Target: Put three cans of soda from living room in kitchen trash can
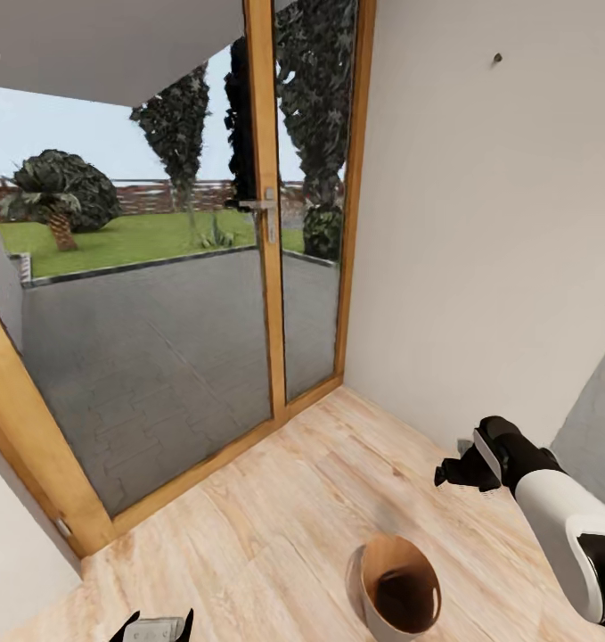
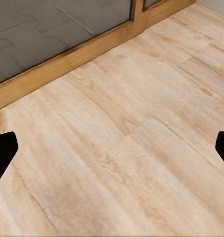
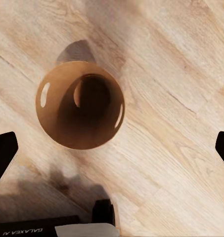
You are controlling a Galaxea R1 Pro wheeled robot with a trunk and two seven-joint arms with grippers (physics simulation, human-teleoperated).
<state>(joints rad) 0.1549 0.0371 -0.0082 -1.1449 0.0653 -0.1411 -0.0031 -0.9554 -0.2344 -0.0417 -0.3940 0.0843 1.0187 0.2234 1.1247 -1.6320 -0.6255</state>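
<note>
The tash can (image 1: 366,571), a small round light-brown wooden bin, stands on the plank floor near the bottom of the head view. From above, its dark brown inside (image 3: 62,118) looks empty. My right gripper (image 1: 455,471) hangs open above and to the right of the bin; its dark fingertips (image 3: 3,153) sit wide apart with nothing between them. My left gripper (image 1: 151,629) is low at the bottom edge, open over bare floor, fingertips (image 2: 3,153) far apart. The soda cans are out of view.
Wood-framed glass doors (image 1: 266,267) fill the wall ahead, with a paved terrace and garden behind them. A white wall (image 1: 480,223) runs along the right. Light wood-plank floor (image 2: 121,123) stretches from the door sill to the bin. Part of my base (image 3: 32,229) shows near the bin.
</note>
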